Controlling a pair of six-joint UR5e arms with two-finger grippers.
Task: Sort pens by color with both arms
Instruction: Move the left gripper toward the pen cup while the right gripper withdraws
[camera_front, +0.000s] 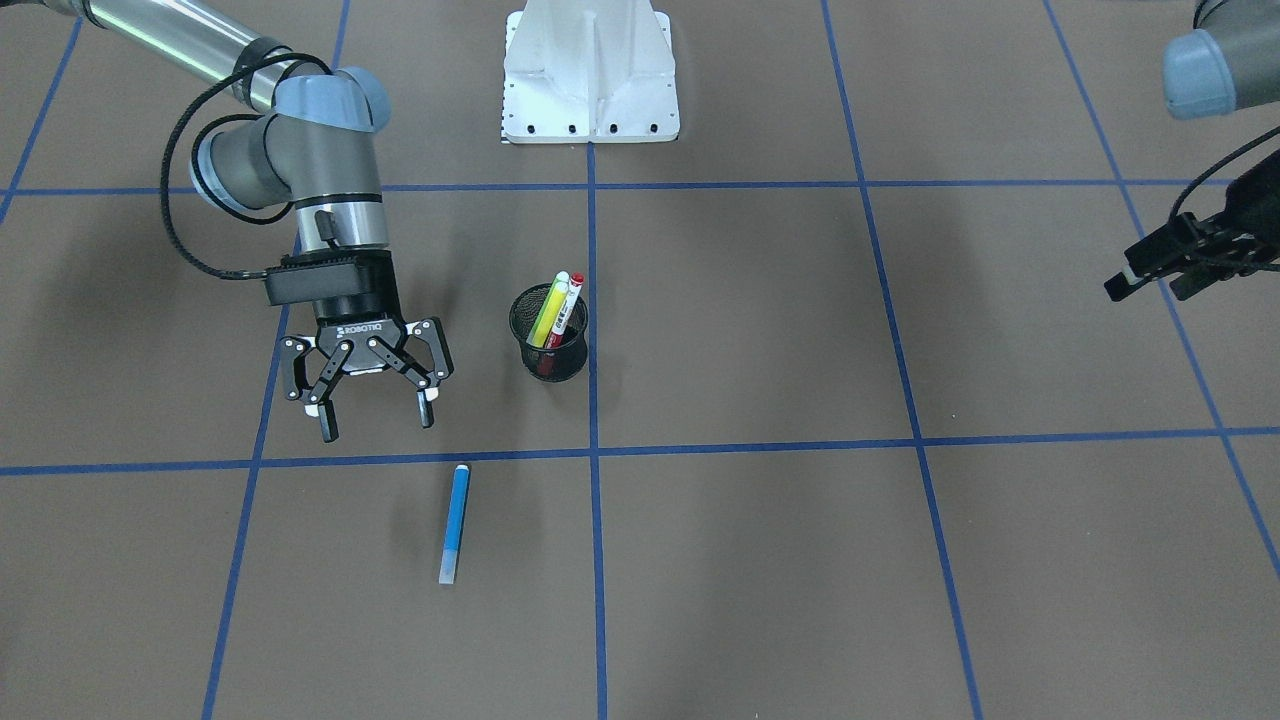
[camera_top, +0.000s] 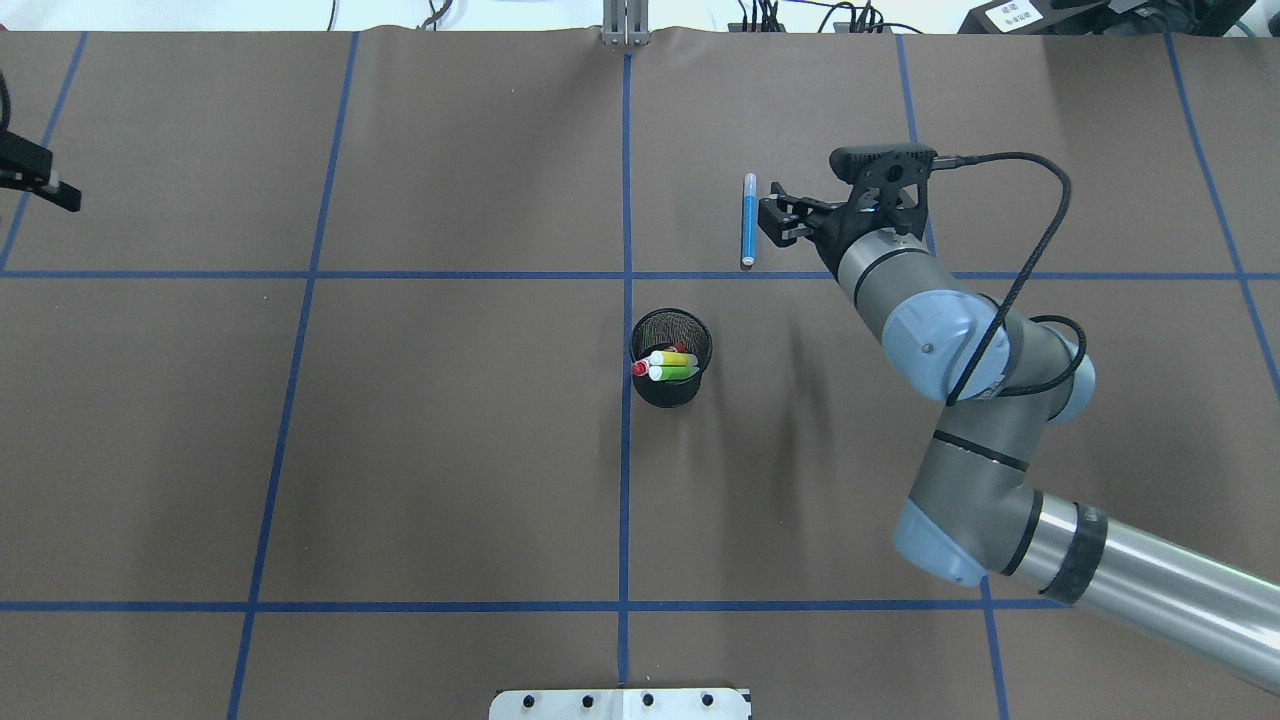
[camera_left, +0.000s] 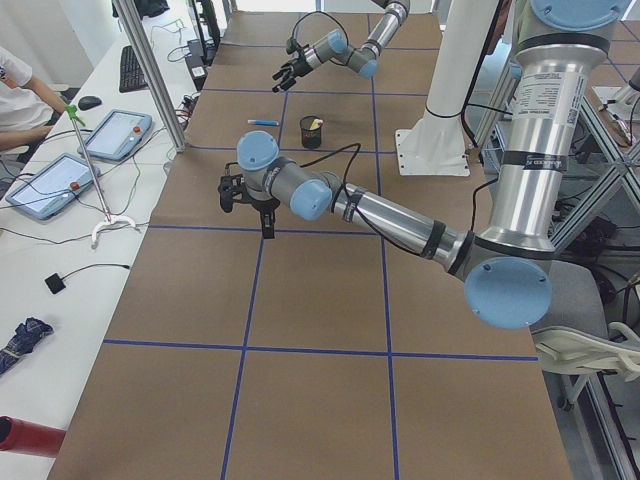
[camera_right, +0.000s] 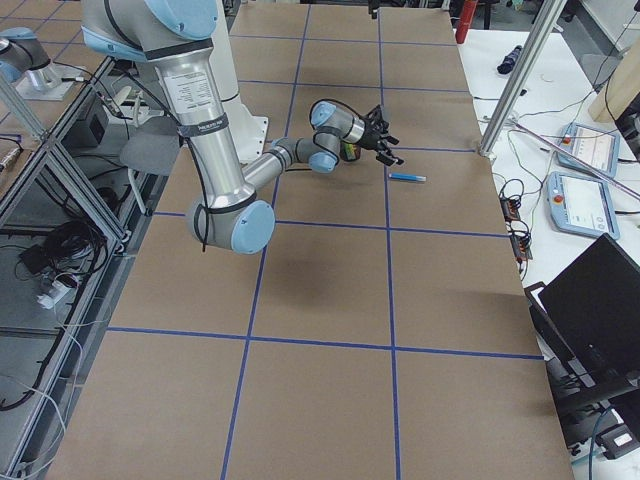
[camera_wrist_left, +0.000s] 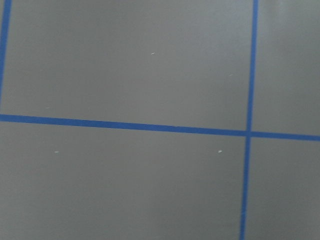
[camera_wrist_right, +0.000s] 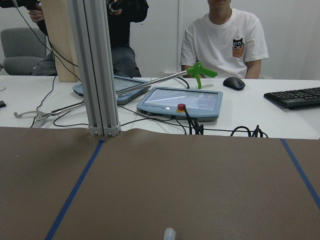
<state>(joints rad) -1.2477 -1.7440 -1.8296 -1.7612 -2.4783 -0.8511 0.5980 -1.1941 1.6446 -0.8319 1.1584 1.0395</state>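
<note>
Blue pen (camera_front: 455, 523) noted flat on the table (camera_front: 760, 560), just past a tape line (camera_front: 700, 445), pale cap toward the operators. Right gripper (camera_front: 377, 422) is seen near it, fingers spread, nothing gripped, with a gap to the mesh cup (camera_front: 562, 362). Yellow pen (camera_front: 547, 312), green pen (camera_top: 676, 374) and white pen (camera_front: 566, 310) are stood in the cup. Left gripper (camera_front: 1145, 288), fingers parted, is recorded well apart, at the view's edge.

I read "ROBOTIQ" in white on the black body of the right gripper (camera_front: 377, 420), just above its finger linkages. The white pen (camera_front: 563, 318), in the mesh cup (camera_front: 560, 365) beside that gripper, carries print too small to read.
</note>
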